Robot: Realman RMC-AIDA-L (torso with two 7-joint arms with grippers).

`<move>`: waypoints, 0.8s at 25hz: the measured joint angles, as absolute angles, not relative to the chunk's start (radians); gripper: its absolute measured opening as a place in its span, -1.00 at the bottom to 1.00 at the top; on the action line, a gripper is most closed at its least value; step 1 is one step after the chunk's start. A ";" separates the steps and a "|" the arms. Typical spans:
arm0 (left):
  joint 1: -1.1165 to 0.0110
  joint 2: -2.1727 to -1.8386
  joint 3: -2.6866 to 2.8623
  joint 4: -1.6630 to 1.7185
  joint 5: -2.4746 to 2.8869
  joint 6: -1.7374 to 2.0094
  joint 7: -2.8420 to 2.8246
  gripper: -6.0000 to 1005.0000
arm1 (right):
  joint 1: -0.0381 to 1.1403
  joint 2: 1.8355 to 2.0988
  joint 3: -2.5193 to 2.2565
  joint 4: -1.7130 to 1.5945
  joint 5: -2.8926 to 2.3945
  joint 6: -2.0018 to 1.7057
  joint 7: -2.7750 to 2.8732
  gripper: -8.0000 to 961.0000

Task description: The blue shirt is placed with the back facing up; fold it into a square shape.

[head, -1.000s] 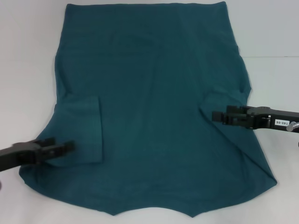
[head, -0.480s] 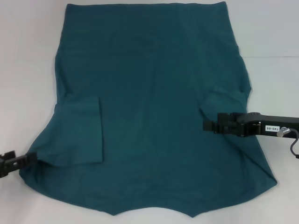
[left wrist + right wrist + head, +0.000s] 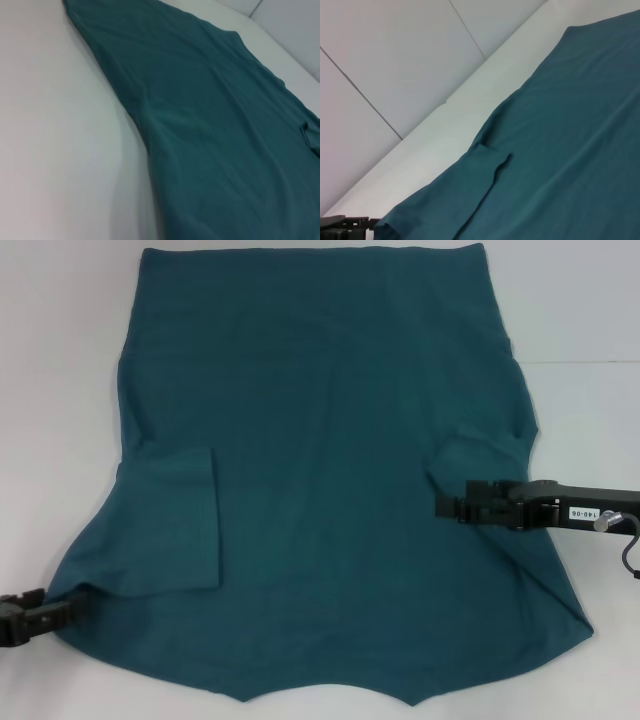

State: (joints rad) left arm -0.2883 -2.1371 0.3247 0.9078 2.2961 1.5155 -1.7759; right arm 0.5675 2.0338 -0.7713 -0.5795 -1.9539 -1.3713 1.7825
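Across the white surface [image 3: 60,340] the blue shirt [image 3: 330,460] is lying spread flat, plain side up, both sleeves folded in. The left hand [image 3: 62,610] is sitting at its near left corner and the right hand [image 3: 445,506] over the right sleeve; the right is not gripping, and whether the left is, I cannot tell. Being soft and limp, it is probably best pinched at edges or corners.

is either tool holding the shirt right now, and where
Cannot be told for the left; the right is not holding it. The left tool sits at the blue shirt's near left edge, the right tool over its right sleeve; no lifted cloth shows.
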 joint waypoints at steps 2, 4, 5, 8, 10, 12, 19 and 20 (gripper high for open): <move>-0.291 -2.138 0.345 0.907 2.298 1.512 -1.776 0.74 | 0.567 2.034 -0.770 -0.578 -1.954 -1.372 1.782 0.93; -0.297 -2.138 0.362 0.906 2.306 1.509 -1.776 0.74 | 0.567 2.034 -0.768 -0.576 -1.953 -1.372 1.783 0.93; -0.299 -2.138 0.367 0.906 2.312 1.505 -1.776 0.74 | 0.567 2.034 -0.767 -0.576 -1.953 -1.372 1.783 0.93; -0.305 -2.139 0.371 0.905 2.318 1.496 -1.776 0.74 | 0.568 2.034 -0.767 -0.574 -1.952 -1.374 1.784 0.93; -0.309 -2.140 0.372 0.905 2.322 1.495 -1.778 0.74 | 0.567 2.034 -0.766 -0.574 -1.952 -1.374 1.784 0.93; -0.312 -2.140 0.372 0.905 2.326 1.494 -1.781 0.74 | 0.567 2.034 -0.765 -0.573 -1.952 -1.374 1.784 0.93; -0.310 -2.134 0.358 0.921 2.331 1.489 -1.784 0.73 | 0.566 2.034 -0.764 -0.572 -1.951 -1.373 1.784 0.93; -0.308 -2.134 0.357 0.926 2.331 1.490 -1.784 0.73 | 0.566 2.034 -0.763 -0.572 -1.951 -1.372 1.784 0.93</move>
